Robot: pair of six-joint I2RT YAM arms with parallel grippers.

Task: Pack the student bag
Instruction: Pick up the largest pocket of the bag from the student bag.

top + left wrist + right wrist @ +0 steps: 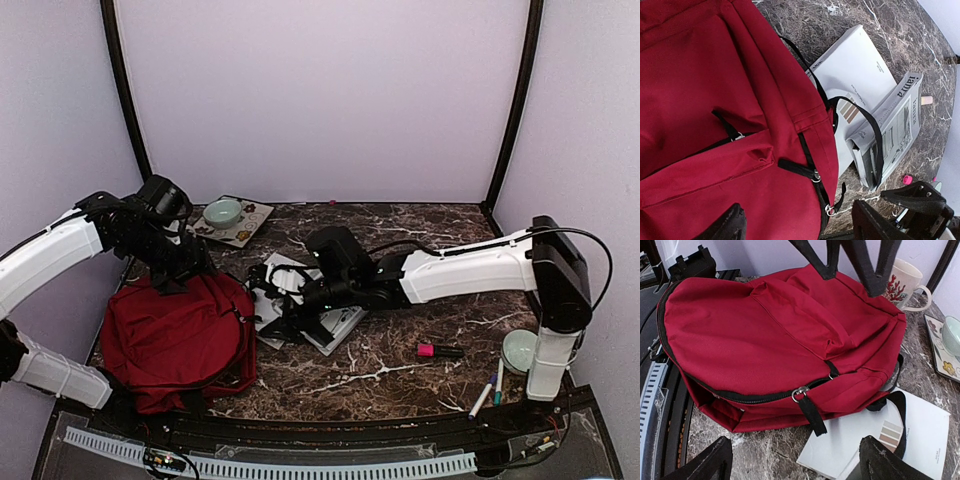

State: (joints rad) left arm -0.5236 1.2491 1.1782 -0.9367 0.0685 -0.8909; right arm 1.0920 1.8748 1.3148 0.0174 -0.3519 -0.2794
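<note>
Student bag [175, 335] is not packed yet, as far as you can see. Nothing looks to have gone inside it, and its long zip [740, 397] looks shut. I think you must open that zip first and then put the things in.

Your left gripper [797, 217] hangs just above the red cloth and points down. Its fingers are wide apart with nothing between them. Right under it is the front pocket [705, 165]. Out to one side of it, a black strap [875, 135] lies over the white book [855, 65] and the magazine [902, 125]. Both lie out on the table [400, 370], tucked against the bag's edge.

Your right gripper [795, 445] reaches in low from the other side, stretched out flat over the white book. It is wide and empty too. Just ahead of its fingers is the zip pull [800, 392], near but not touched. Past the bag from there stands a mug [902, 277]. Well behind this gripper, near its arm's base, lie a pink marker [437, 350] and some pens [488, 392], not packed either
</note>
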